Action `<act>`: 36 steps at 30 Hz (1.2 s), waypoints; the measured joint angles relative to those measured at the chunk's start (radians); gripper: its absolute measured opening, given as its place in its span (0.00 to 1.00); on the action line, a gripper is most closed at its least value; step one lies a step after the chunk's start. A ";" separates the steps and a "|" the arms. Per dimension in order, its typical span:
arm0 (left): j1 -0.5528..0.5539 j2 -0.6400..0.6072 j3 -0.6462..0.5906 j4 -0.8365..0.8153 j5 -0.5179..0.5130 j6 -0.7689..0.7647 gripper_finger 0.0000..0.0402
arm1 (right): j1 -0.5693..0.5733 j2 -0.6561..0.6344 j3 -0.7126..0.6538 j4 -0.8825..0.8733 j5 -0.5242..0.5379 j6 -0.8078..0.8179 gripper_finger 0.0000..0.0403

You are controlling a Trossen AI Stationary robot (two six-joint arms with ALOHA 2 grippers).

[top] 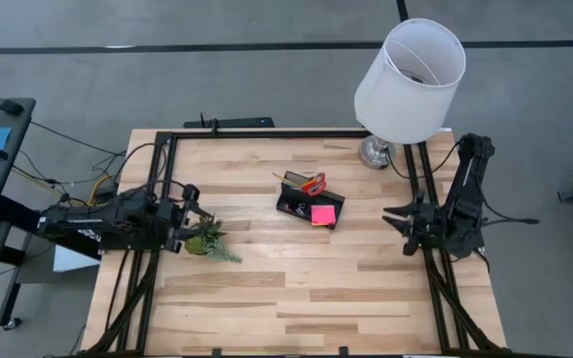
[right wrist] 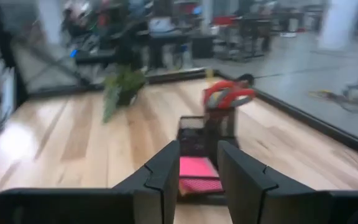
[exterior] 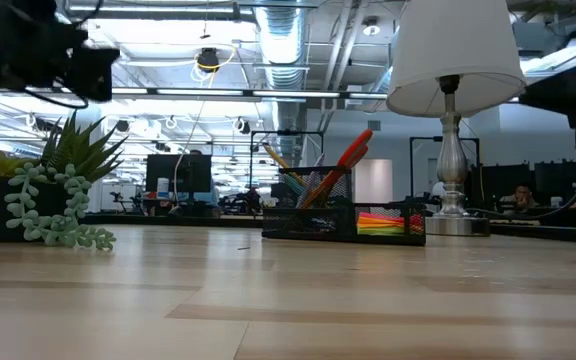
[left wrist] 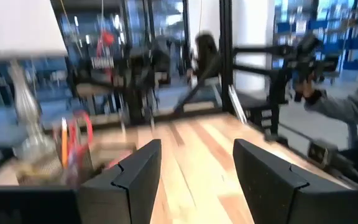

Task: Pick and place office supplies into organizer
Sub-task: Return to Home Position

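The black organizer (top: 309, 202) stands at the table's middle. Red-handled scissors (top: 313, 183) and pens (exterior: 303, 175) stand upright in its taller box, and the pink sticky pad (top: 323, 214) lies in its low section. My left gripper (top: 195, 202) hovers open at the table's left, beside the green plant, and points toward the organizer (left wrist: 73, 158). My right gripper (top: 390, 215) hovers open at the table's right, its fingers aimed at the organizer (right wrist: 207, 140) and the sticky pad (right wrist: 199, 169). Both are empty.
A potted green plant (top: 207, 241) sits just on the near side of my left gripper. A white-shaded lamp (top: 409, 70) stands at the far right of the table, its base (top: 374, 151) behind the organizer. Bare wood lies along the near half (top: 296, 298).
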 joint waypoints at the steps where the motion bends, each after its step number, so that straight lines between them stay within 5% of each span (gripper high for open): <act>1: 0.000 0.000 0.000 -0.027 0.000 -0.010 0.48 | 0.000 0.000 -0.003 0.031 -0.027 -0.060 0.25; 9: 0.000 0.010 0.000 -0.061 -0.045 -0.088 0.48 | -0.004 0.000 -0.003 0.366 -0.310 -0.523 0.25; 17: 0.000 0.013 0.000 -0.065 -0.079 -0.089 0.48 | -0.081 0.001 -0.121 0.774 -0.717 -0.899 0.25; 26: 0.000 0.013 0.000 -0.066 -0.079 -0.090 0.48 | -0.204 0.009 -0.171 0.796 -0.740 -0.875 0.25; 36: 0.000 0.013 0.000 -0.066 -0.078 -0.090 0.48 | -0.201 -0.147 -0.154 0.658 -0.726 -0.846 0.25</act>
